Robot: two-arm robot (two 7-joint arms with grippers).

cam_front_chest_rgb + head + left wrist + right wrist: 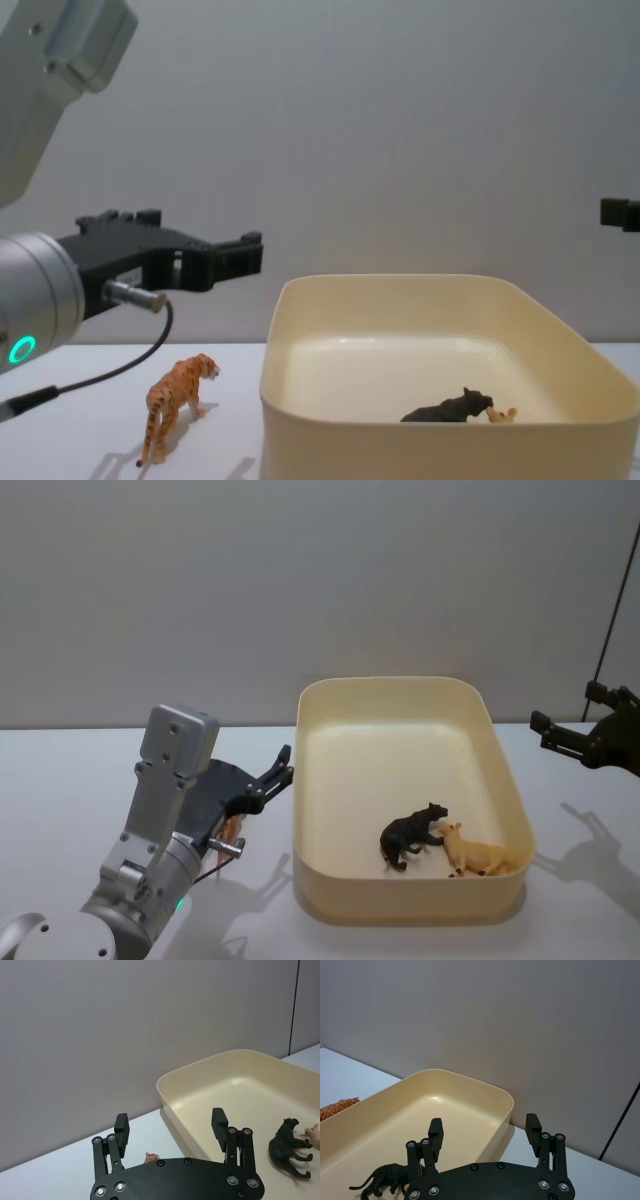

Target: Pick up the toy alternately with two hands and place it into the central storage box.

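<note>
Progress est.: 2 of 3 visible toys are already lodged in the central storage box (400, 900). A black panther toy (410, 835) and a tan animal toy (478, 855) are seen touching each other at the box's near-right corner. 1 toy is left outside: an orange striped tiger (175, 400), stood upright on the white table (60, 780), just beside the box's left wall.

The left gripper (170, 1121) is held above the tiger, near the box's left rim, w/ fingers spread apart and nothing between them; no contact w/ the tiger is seen. The right gripper (484, 1127) is raised off to the right of the box, fingers likewise spread and empty.

Judged remaining: the tiger needs to be grasped, lifted over the rim and dropped in. Given its position, the pick is probably meant for the left arm. After that, task is likely complete, as far as can be told.

Counts:
- toys: 3 (1 black, 1 tan, 1 tiger)
- in box: 2; on table: 1
- boxes: 1
- grippers: 2, both empty
</note>
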